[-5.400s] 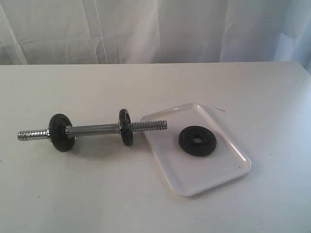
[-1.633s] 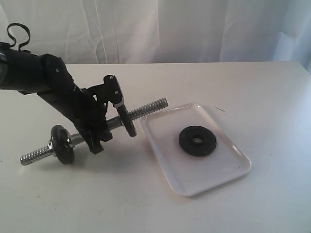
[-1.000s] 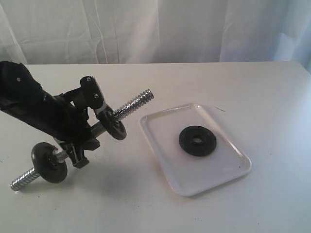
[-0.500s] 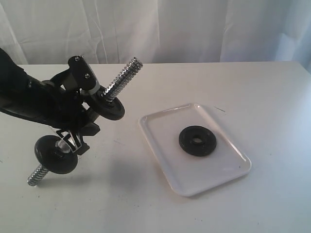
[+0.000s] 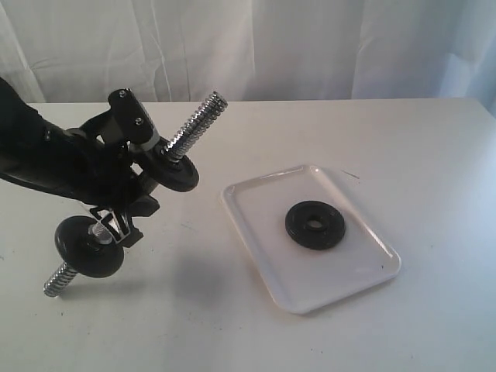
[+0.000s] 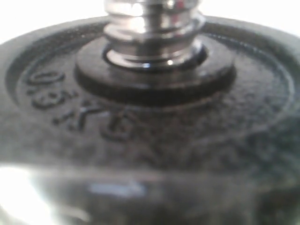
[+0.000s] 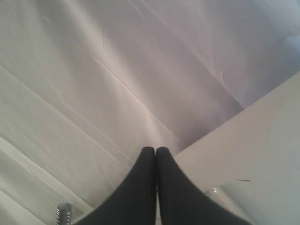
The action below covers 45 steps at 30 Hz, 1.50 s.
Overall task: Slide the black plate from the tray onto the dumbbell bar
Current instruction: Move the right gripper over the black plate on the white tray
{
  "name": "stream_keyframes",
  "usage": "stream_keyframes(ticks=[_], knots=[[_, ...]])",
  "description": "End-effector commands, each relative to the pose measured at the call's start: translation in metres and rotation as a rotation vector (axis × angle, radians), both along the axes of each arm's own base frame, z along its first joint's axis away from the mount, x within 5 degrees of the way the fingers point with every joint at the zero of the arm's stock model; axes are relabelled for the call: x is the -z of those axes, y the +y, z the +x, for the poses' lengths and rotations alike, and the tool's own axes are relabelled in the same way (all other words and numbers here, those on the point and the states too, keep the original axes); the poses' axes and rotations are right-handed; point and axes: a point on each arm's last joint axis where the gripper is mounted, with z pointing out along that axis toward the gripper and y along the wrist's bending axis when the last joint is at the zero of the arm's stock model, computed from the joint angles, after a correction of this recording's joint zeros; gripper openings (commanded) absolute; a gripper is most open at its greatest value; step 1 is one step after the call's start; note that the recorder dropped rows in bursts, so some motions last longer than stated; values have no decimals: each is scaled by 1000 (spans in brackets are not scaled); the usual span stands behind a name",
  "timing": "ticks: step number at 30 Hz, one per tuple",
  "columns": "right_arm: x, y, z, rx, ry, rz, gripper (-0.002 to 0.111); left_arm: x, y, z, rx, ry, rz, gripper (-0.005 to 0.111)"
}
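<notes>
Seeing black plate [image 5: 315,225] flat in tray [image 5: 287,263], right of tabletop centre, touching no fingers. Well apart from left gripper [image 5: 124,182], clamped on dumbbell bar [image 5: 194,124] at its smooth middle near the left edge, tilted, threaded end up toward the far edge. Left wrist view only: blurred close-up of a disc [image 6: 150,122] on the bar, embossed lettering. Right wrist view only: right gripper [image 7: 155,157], fingers pressed together, holding nothing.

Close-up: chrome dumbbell bar [image 6: 152,23] runs through centre hole of black disc [image 6: 187,126]; embossed lettering, partly blurred.
</notes>
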Motion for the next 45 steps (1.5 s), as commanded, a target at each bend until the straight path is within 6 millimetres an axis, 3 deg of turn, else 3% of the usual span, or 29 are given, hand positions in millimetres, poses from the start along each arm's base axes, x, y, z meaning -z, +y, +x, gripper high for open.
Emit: stream_keyframes(ticks=[1, 2, 3, 4, 5, 6, 7, 8, 10, 12, 14, 23, 31, 40, 45], knots=[[-56, 6, 26, -49, 176, -364, 0, -38, 1, 5, -93, -163, -125, 0], [-71, 7, 33, -65, 197, -433, 0, -38, 1, 5, -94, -162, -126, 0], [-90, 11, 59, -118, 292, -558, 0, -38, 1, 5, -102, -157, -132, 0], [-95, 13, 74, -143, 337, -603, 0, -38, 1, 5, -103, -156, -133, 0], [-107, 17, 103, -199, 391, -710, 0, -38, 1, 5, -102, -153, -133, 0], [-110, 19, 114, -227, 413, -742, 0, -38, 1, 5, -102, -153, -133, 0], [-114, 25, 141, -312, 468, -801, 2, -37, 1, 4, -97, -145, -131, 0], [-116, 29, 150, -360, 478, -835, 5, -37, 1, 3, -94, -138, -130, 0], [-107, 42, 182, -557, 553, -861, 26, -35, 0, 0, -75, -96, -124, 0], [-89, 54, 216, -676, 619, -778, 67, -31, 1, -3, -91, -57, -134, 0], [-71, 57, 233, -722, 674, -776, 73, -28, 2, -7, -110, -32, -142, 0], [-32, 84, 256, -864, 713, -856, 72, -4, 14, -30, -130, 39, -114, 0], [2, 95, 272, -939, 786, -842, 72, -9, 18, -36, -137, 9, -128, 0], [2, 96, 274, -900, 813, -781, 72, -18, 19, -40, -133, -16, -144, 0], [3, 96, 273, -906, 816, -788, 79, -18, 19, -40, -134, -17, -144, 0]])
